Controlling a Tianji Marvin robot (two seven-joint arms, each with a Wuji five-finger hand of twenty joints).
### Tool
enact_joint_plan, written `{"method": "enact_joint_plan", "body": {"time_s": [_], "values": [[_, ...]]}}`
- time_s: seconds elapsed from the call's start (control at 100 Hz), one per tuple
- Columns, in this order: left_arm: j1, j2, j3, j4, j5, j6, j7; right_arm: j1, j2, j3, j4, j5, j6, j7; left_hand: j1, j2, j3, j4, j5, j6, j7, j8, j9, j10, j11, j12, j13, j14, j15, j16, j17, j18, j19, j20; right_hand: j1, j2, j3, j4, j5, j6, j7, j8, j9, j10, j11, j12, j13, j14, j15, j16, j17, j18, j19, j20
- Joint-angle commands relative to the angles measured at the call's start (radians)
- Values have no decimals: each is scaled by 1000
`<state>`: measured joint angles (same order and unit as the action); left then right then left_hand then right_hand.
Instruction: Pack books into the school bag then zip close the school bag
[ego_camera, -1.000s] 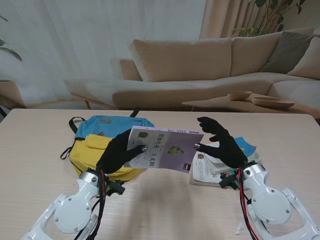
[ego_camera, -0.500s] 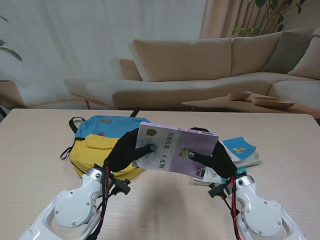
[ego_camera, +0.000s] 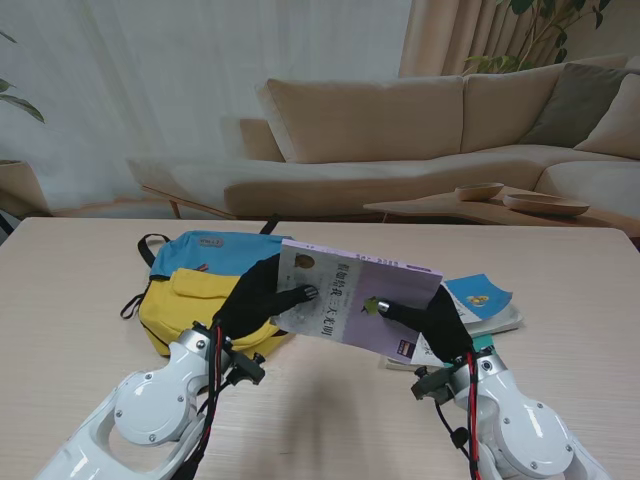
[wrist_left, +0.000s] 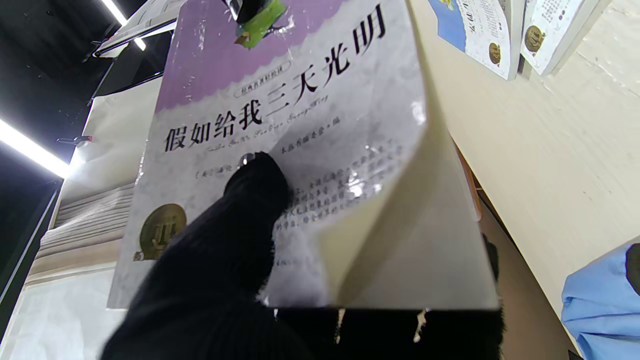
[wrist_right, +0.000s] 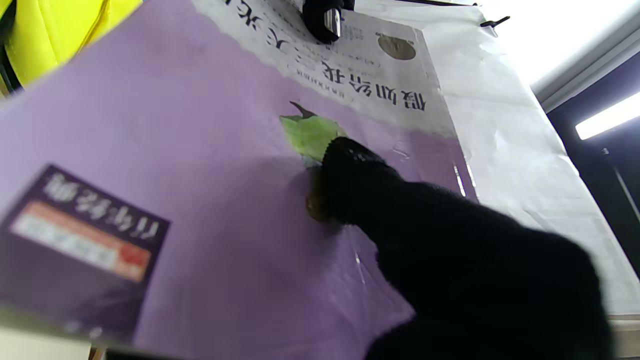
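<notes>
A purple-and-white book (ego_camera: 352, 298) hangs in the air over the table, held from both ends. My left hand (ego_camera: 258, 297) is shut on its left edge, thumb on the cover (wrist_left: 255, 185). My right hand (ego_camera: 425, 322) is shut on its right part, thumb by the green leaf picture (wrist_right: 350, 165). The blue and yellow school bag (ego_camera: 195, 290) lies flat on the table to the left, partly behind my left hand. Whether its zip stands open I cannot see. More books (ego_camera: 478, 305) lie stacked on the table behind the held book on the right.
The pale wooden table (ego_camera: 330, 400) stretches bare nearer to me. Beyond its far edge stand a beige sofa (ego_camera: 400, 140) and a low table with wooden bowls (ego_camera: 520, 200).
The right hand came in from beside the stack and closed on the book's right part. The book rose a little and shifted right, now held by both hands.
</notes>
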<state>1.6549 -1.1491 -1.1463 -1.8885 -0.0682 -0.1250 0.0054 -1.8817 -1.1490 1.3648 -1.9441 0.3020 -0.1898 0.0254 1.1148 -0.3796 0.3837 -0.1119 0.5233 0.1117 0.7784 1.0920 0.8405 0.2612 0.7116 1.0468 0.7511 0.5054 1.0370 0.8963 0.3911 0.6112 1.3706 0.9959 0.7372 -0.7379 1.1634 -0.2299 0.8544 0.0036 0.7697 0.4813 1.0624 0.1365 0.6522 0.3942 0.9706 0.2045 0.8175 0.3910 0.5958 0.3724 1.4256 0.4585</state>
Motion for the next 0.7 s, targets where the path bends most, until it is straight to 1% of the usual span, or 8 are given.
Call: {"method": "enact_joint_plan", "body": {"time_s": [0.0, 0.08, 0.12, 0.18, 0.23, 0.31, 0.48, 0.69], "values": [[16, -14, -1, -20, 5, 4, -1, -12, -13, -9, -17, 9, 11, 19, 161, 73, 49, 27, 21, -138, 259, -21, 28, -60, -81, 64, -46, 21, -66, -36, -68, -11, -52, -61, 124, 87, 62, -3, 230, -137, 188, 194, 45, 44, 192, 106, 74, 23, 165, 66, 30, 17, 72, 47], [33, -13, -12, -34, 7, 22, 2, -12, -17, -1, -26, 36, 43, 15, 48, 40, 79, 20, -38, -126, 190, -173, -8, -44, -244, 31, -127, 13, -181, -79, -156, -19, -101, -103, 128, 85, 69, -6, 229, -130, 188, 214, 39, 58, 211, 120, 79, 37, 198, 73, 47, 25, 93, 59], [45, -10, -22, -44, 10, 37, -6, -10, -19, 2, -27, 41, 53, 9, -29, 31, 82, 21, -64, -119, 134, -237, -81, -38, -231, -67, -175, 4, -252, -108, -216, -32, -128, -148, 128, 85, 71, -7, 229, -128, 187, 220, 39, 60, 213, 122, 83, 38, 203, 73, 56, 28, 97, 61], [59, -6, -35, -52, 23, 48, -19, -6, -23, 5, -28, 42, 69, -1, -122, 29, 56, 35, -98, -91, 33, -329, -194, -45, -216, -370, -243, -29, -364, -162, -295, -55, -187, -236, 129, 81, 74, -9, 230, -124, 185, 224, 41, 65, 214, 121, 92, 44, 206, 71, 69, 33, 101, 62], [69, -5, -43, -56, 43, 51, -16, -3, -25, 8, -30, 46, 83, -8, -231, 38, 124, 37, -106, -79, -66, -396, -228, -47, -292, -471, -278, -48, -443, -206, -327, -62, -242, -270, 129, 79, 79, -10, 232, -122, 183, 226, 43, 68, 214, 120, 97, 47, 205, 68, 78, 37, 103, 63], [90, 2, -65, -66, 77, 57, -26, 0, -27, 16, -31, 60, 94, -12, -385, 73, 196, 69, -127, -69, -199, -515, -279, -32, -400, -565, -324, -75, -552, -267, -371, -76, -349, -313, 130, 73, 86, -13, 237, -116, 179, 229, 47, 74, 214, 119, 104, 55, 206, 64, 88, 44, 104, 62], [142, 31, -143, -81, 185, 19, -100, 8, -32, 26, -25, 66, 106, -26, -452, 35, 123, 59, -202, -94, -259, -587, -355, -67, -452, -596, -399, -120, -641, -287, -433, -116, -478, -321, 130, 70, 91, -15, 240, -115, 178, 232, 48, 73, 215, 120, 104, 54, 207, 60, 88, 47, 103, 61], [188, 46, -242, -115, 272, 3, -143, 11, -35, 34, -18, 74, 116, -32, -450, 36, 91, 59, -149, -137, -329, -668, -355, -90, -525, -664, -412, -131, -730, -324, -442, -136, -616, -321, 130, 69, 93, -17, 240, -113, 177, 238, 45, 74, 216, 124, 99, 53, 210, 59, 80, 45, 100, 60]]}}
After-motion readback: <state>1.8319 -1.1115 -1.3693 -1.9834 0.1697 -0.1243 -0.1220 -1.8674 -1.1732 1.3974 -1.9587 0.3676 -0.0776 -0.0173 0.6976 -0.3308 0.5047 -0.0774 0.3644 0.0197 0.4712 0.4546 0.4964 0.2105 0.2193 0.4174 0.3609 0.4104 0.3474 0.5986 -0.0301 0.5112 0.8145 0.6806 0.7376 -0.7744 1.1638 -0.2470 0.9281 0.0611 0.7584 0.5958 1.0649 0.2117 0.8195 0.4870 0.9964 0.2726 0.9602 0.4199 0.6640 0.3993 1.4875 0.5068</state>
